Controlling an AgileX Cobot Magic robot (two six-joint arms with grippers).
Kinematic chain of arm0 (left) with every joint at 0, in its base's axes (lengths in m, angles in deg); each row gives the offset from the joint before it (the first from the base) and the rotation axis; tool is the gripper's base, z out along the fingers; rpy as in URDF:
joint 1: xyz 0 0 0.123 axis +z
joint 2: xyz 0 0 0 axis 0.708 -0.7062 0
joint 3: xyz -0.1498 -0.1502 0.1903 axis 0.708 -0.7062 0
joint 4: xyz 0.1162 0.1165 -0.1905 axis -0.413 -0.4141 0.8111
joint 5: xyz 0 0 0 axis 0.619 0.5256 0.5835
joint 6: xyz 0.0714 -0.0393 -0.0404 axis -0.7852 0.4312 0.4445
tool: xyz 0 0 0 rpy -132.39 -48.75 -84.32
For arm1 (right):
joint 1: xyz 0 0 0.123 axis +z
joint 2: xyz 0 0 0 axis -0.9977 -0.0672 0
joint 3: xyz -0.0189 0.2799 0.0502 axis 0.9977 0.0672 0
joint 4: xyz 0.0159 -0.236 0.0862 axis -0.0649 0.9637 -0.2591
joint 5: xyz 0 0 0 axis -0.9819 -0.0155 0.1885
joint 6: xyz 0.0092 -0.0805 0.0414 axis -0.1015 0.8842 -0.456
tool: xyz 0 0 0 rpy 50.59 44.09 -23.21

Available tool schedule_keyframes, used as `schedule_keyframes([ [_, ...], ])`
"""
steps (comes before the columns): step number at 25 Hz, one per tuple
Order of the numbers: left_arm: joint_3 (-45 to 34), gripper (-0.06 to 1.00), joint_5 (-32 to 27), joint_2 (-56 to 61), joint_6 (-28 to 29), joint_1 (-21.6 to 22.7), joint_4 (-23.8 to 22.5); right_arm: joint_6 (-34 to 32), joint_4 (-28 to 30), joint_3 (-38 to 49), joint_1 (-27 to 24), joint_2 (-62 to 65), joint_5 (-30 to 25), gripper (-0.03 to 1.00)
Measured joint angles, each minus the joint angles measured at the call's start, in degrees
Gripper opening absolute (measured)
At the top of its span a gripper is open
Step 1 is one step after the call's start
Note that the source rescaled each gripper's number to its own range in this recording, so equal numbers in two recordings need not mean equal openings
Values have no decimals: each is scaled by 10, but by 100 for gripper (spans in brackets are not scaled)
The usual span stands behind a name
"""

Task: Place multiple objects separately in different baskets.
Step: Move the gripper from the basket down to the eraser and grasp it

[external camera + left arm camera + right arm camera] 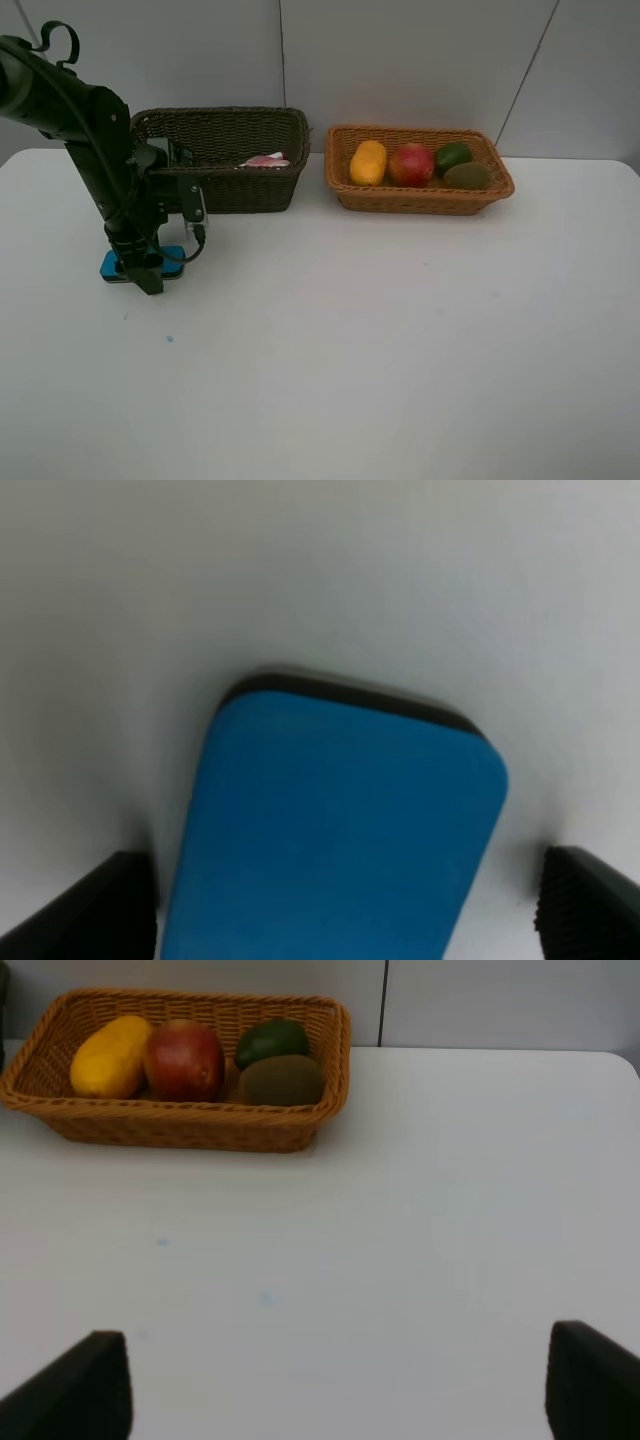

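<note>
The blue flat eraser (110, 266) lies on the white table in front of the dark olive-brown basket (220, 190). My left gripper (143, 268) points down over it, open, with a fingertip on either side of the eraser (340, 820) and none pressing on it. A pink and white item (265, 160) rests in the dark basket. The light orange-tan basket (420, 200) holds a mango (368, 162), a red fruit (411, 165), a lime (453, 155) and a kiwi (467, 176). My right gripper (330, 1385) hangs open and empty over bare table, short of that basket (180, 1128).
The two baskets stand side by side along the table's far edge, against a grey wall. The left arm's dark links (95, 140) rise beside the dark basket's left end. White tabletop (380, 340) stretches across the middle and right.
</note>
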Motion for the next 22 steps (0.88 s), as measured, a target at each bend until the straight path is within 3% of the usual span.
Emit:
schedule_keyframes([
  [11, 0, 98, 16, 0, 4, 0, -2, 0, 0, 0, 0, 0, 0, 100],
  [13, 0, 91, 18, 0, 9, 0, -8, 0, 0, 0, 0, 0, 0, 100],
  [17, 0, 62, 22, 0, 11, 0, -2, 0, 0, 0, 0, 0, 0, 100],
  [22, 0, 62, 16, 0, 11, 0, 3, 0, 0, 0, 0, 0, 0, 100],
])
